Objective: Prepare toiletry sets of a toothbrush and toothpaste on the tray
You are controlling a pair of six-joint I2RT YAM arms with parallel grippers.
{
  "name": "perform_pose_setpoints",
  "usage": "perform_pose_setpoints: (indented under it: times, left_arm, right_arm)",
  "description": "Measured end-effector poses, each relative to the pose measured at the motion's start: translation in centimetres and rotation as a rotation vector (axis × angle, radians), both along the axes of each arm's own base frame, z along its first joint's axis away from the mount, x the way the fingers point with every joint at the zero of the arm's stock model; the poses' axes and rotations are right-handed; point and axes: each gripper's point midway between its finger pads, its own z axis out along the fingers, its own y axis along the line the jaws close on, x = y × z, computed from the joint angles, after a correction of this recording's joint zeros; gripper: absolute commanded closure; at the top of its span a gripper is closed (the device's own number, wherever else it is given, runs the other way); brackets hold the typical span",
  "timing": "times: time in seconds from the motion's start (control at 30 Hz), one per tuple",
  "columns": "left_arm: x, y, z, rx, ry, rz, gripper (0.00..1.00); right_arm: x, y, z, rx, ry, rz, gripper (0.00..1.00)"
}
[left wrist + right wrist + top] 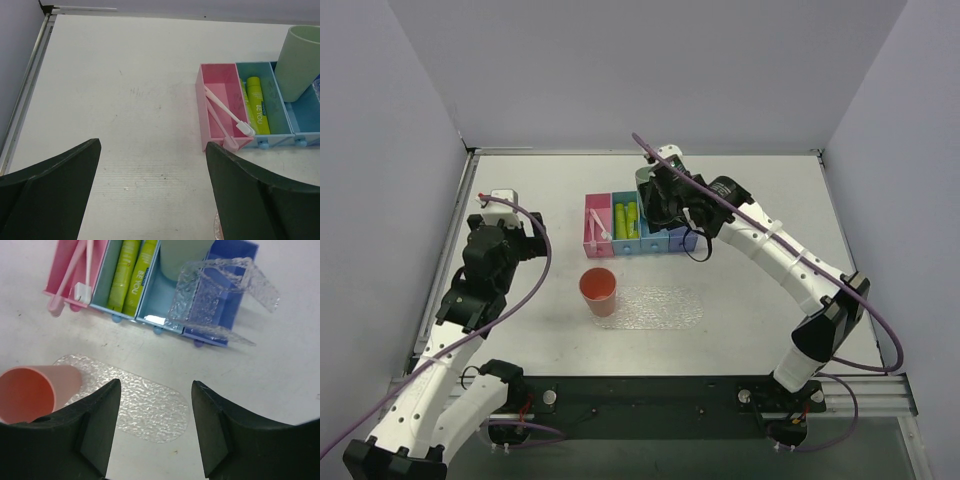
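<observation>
Top external view, my tally. On the tray [665, 308], mid-table toward the near edge: one pink cup [599, 291] at its left end, with no brush or tube, so I judge no set started and all still to do. In the row of bins [280, 135], mid-table toward the far edge: toothbrush [225, 109] stock in the pink bin, toothpaste [257, 102] next door. The green cup [300, 57] and leaning clear trays [220, 295] crowd the right-hand bins. The right gripper [156, 390] hovers by those bins, part open, empty. The left gripper [154, 160], toward the left edge, is wide open and likewise empty.
</observation>
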Motion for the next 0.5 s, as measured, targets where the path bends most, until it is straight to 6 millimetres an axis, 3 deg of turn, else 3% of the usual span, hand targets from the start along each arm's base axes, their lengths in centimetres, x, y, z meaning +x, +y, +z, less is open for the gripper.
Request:
perform_pose_setpoints:
  times: [0.33,0.5]
  left_arm:
    - [0.3,-0.5,-0.6,0.002,0.021,-0.023,0.03]
    - [0.4,-0.7,-0.9,0.004,0.032,-0.033,0.03]
  right_arm:
    - [4.3,-2.5,-1.4,-0.210,-0.057,-0.058,0.51]
    - [6.1,-2.0,-2.4,-0.218,-0.044,-0.072,0.53]
